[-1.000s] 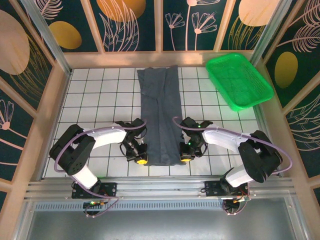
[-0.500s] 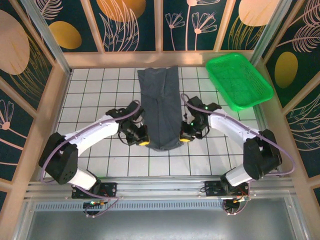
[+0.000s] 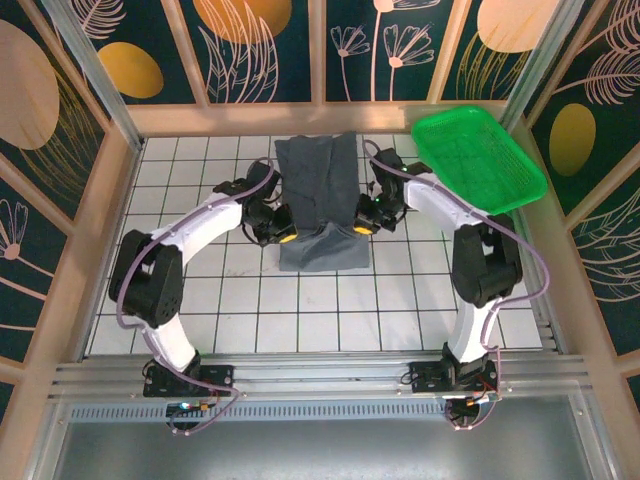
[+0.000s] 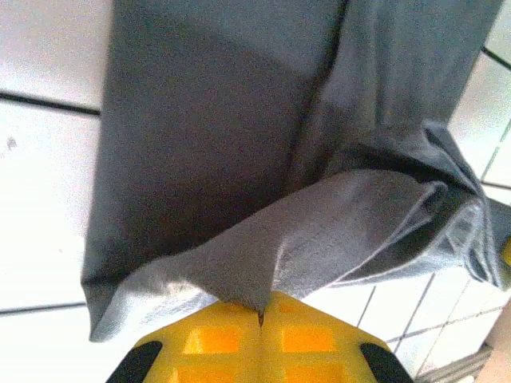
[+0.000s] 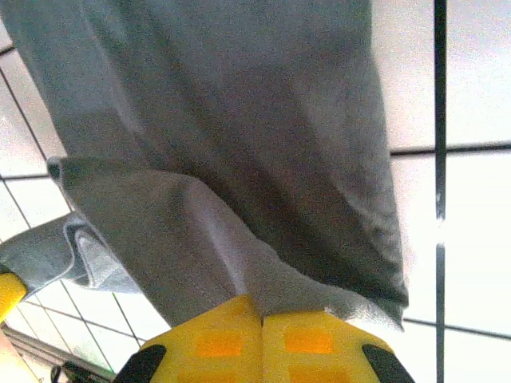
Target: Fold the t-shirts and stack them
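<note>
A dark slate-grey t-shirt (image 3: 318, 190), folded into a long strip, lies at the back middle of the white tiled table (image 3: 200, 300). Its near end is lifted and doubled back toward the far end. My left gripper (image 3: 284, 238) is shut on the near left corner of that end, and my right gripper (image 3: 363, 226) is shut on the near right corner. In the left wrist view the yellow jaws pinch a fold of t-shirt (image 4: 263, 239) at the left gripper (image 4: 260, 313). The right wrist view has t-shirt (image 5: 239, 159) cloth clamped in the right gripper (image 5: 260, 313).
A bright green mesh basket (image 3: 478, 160) sits tilted at the back right corner. Wooden-framed walls (image 3: 100, 200) close in the table on the left, back and right. An aluminium rail (image 3: 320, 375) runs along the near edge by the arm bases.
Both grippers have carried the shirt's near end away from the near edge toward the back, folding it up over the rest. Both arms have stretched out.
</note>
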